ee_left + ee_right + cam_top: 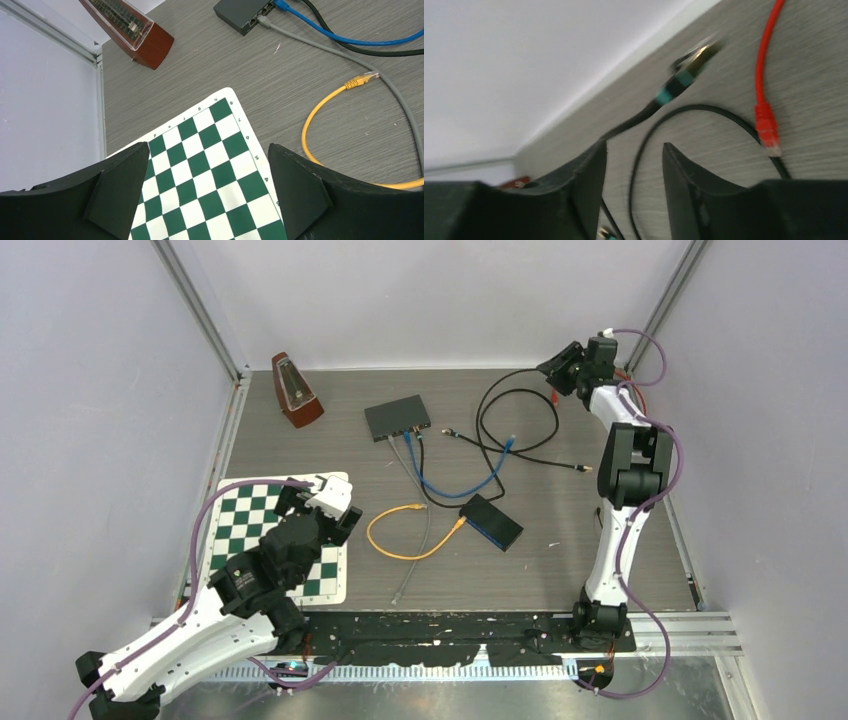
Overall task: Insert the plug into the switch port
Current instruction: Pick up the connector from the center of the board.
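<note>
Your left gripper [208, 150] fills the bottom of its wrist view, its two black fingers [120, 185] spread wide with nothing between them. You are hovering over the green-and-white chessboard mat [220, 125]. Past the mat's far corner, on the grey wood-grain table [240, 70], stands the brown wooden pyramid metronome [135, 32], close to the left wall. To the right of the mat a yellow network cable [312, 115] curls in a loop, its plug lying free just beside a grey cable [325, 47]. That grey cable and a blue cable [340, 36] both run into the front of the dark grey flat network switch [242, 12], at the far middle of the table.

Your right gripper [634, 146] is out at the far right corner, well apart from the switch. Its jaws stand narrowly parted, a black cable on the table shows in the gap, and nothing is clamped there. Just beyond the fingertips the teal-banded metal plug [694, 57] of a black lead is blurred. The lead runs down behind the finger on the left of that view, and you cannot tell whether they touch. A red cable [766, 120] lies to the right of it on the table. Near the table's middle sits a black box with a blue edge [491, 521], the yellow cable's other end at its corner.
</note>
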`<state>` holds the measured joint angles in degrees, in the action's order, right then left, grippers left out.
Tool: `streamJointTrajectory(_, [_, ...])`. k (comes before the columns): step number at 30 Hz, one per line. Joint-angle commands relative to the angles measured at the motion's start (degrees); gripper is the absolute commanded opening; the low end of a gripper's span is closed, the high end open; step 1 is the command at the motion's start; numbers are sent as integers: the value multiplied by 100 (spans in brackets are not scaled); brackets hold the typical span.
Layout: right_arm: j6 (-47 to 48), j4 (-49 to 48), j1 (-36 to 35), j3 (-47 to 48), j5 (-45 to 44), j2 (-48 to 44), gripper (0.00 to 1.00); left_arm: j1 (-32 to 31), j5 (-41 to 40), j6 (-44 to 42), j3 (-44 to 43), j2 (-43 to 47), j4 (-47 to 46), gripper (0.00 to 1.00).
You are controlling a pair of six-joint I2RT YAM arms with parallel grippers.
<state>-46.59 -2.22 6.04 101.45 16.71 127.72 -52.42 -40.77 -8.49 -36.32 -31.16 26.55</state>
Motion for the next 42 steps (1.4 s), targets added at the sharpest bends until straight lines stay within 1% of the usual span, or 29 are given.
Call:
streamJointTrajectory(1, [1646,1875,-33,916,-188,-332,59,4,-147,-12,-183,20,-36,92])
streamJointTrajectory(2, [2115,2156,-35,958,-463,-469,65,4,-134,-10,-190,28,-40,93])
streamJointTrajectory(3, [2301,2606,-30,980,-575,-538,69,4,-117,-10,-185,38,-49,92])
streamJointTrajectory(4, [2580,2776,-15,959,-720,-692,70,9,-95,-12,-183,53,-79,92])
streamJointTrajectory(6, [2798,3347,0,855,-853,-903,72,9,-60,-12,-191,55,-96,93])
streamJointTrajectory(9, [2862,3522,-10,391,-910,-1224,71,4,-1,7,-224,50,-58,92])
streamJointTrajectory(12, [3093,3256,-99,-320,-891,-1693,69,4,31,24,-238,104,-19,92])
streamJointTrajectory(13, [3221,3185,-123,-434,-716,-1848,68,4,60,24,-224,134,-22,92])
streamJointTrajectory(15, [3781,3116,-211,-667,-458,-1956,69,4,145,23,-200,194,-35,92])
streamJointTrajectory(17, [4735,3416,-320,-578,-271,-1839,69,4,244,36,-208,215,-31,92])
streamJointTrajectory(18, [4930,3732,-335,-390,-198,-1760,69,4,289,51,-211,224,-29,92])
streamJointTrajectory(21, [5837,4032,-462,-353,245,-1543,67,4,400,58,-227,250,-29,92])
streamJointTrajectory(22, [6043,4018,-480,-540,346,-1550,66,4,417,58,-234,261,-26,92])
streamJointTrajectory(24, [6754,3976,-510,-920,771,-1614,66,4,419,58,-225,288,-29,92])
streamJointTrajectory(25, [7307,3975,-535,-1041,904,-1703,65,4,415,59,-212,300,-39,92])
streamJointTrajectory(26, [7578,3975,-539,-1297,904,-1749,65,4,413,58,-203,317,-49,92])
streamJointTrajectory(27, [8148,3975,-537,-1410,847,-1847,65,4,419,60,-201,329,-71,92])
streamJointTrajectory(28, [8434,4003,-536,-1582,832,-1891,65,4,441,60,-201,341,-85,92])
streamJointTrajectory(29, [8989,4030,-541,-1649,844,-1944,64,4,459,59,-209,352,-102,92])
streamJointTrajectory(31, [9498,4029,-536,-1775,891,-1949,64,4,457,51,-209,368,-119,92])
streamJointTrajectory(35, [9742,4097,-538,-1414,960,-1602,62,4,438,32,-166,408,-160,92])
streamJointTrajectory(36, [9797,4155,-536,-1332,1043,-1430,60,4,446,34,-170,414,-155,92])
streamJointTrajectory(39, [10231,4521,-587,-998,1250,-1157,58,4,451,40,-174,426,-113,92])
streamJointTrajectory(41, [10353,4597,-602,-953,1177,-1039,58,4,439,30,-167,444,-139,92])
streamJointTrajectory(42, [10358,4607,-755,-952,1095,-975,58,4,434,17,-166,446,-159,92])
